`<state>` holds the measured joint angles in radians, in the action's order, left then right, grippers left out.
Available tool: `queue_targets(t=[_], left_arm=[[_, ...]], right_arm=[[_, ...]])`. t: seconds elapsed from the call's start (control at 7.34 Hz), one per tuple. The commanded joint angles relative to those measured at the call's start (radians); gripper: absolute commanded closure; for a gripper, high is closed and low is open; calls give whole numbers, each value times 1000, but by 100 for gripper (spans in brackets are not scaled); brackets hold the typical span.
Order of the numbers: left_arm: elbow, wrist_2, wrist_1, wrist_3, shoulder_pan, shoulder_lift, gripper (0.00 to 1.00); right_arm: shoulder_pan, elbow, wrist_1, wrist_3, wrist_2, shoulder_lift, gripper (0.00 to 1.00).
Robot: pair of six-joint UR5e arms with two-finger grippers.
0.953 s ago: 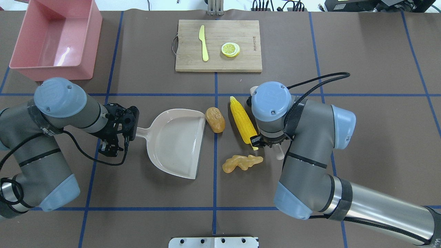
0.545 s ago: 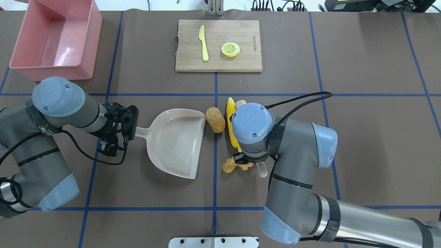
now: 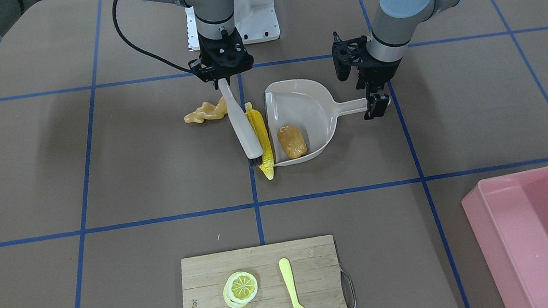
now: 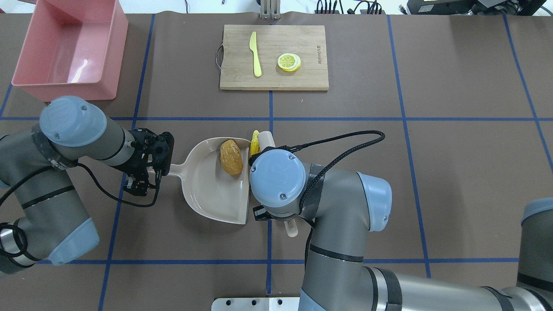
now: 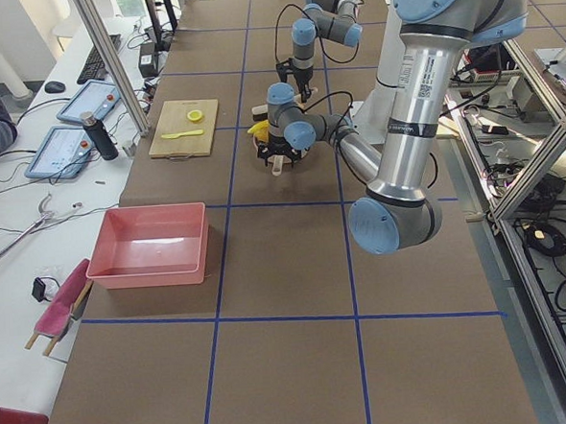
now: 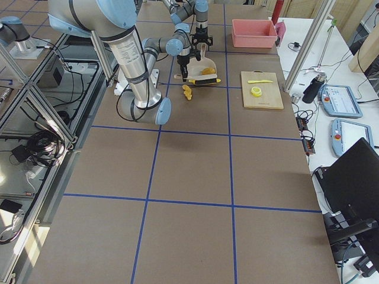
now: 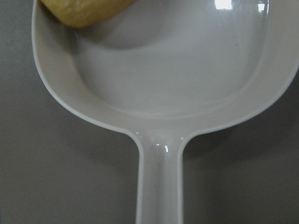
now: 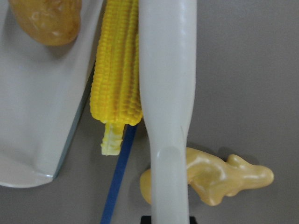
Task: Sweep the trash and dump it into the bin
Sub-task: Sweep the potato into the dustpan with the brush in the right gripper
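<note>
The brown potato [image 4: 231, 157] lies inside the beige dustpan [image 4: 207, 190], near its open edge. The yellow corn cob [image 3: 262, 140] lies along the pan's lip, pressed between it and a white brush [image 3: 242, 126]. My right gripper [image 3: 224, 78] is shut on the brush handle and holds it slanted down to the table. The tan ginger root [image 3: 206, 112] lies behind the brush, apart from the pan, and my right arm hides it in the overhead view. My left gripper [image 4: 163, 166] is open above the dustpan handle. The pink bin [image 4: 69, 47] stands empty at the far left.
A wooden cutting board [image 4: 274, 57] at the far centre holds a pale yellow knife [image 4: 255, 54] and a lemon slice [image 4: 289, 61]. Blue tape lines cross the brown table. My right arm's elbow [image 4: 371, 203] hangs over the table's right side.
My right arm swept the brush leftward. The potato slid into the dustpan, and the corn moved up against the pan's lip. The ginger stayed behind the brush. The left arm held still.
</note>
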<state>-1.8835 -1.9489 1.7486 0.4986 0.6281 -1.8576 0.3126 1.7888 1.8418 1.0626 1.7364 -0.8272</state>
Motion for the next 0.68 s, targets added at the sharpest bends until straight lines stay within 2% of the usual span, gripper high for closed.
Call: queue_targets(t=[0.0,0.27,0.54], left_arm=[[1,1,2,0,-4,0,7],[3,1,3,0,-4,-2,7],[3,1,5,0,-4,0,7]], right_arm=[[-33,-41,-135,77,-40,3,100],[-32,-28,-179,150,-31,26,100],[-12,73,-184,203,-8,23,100]])
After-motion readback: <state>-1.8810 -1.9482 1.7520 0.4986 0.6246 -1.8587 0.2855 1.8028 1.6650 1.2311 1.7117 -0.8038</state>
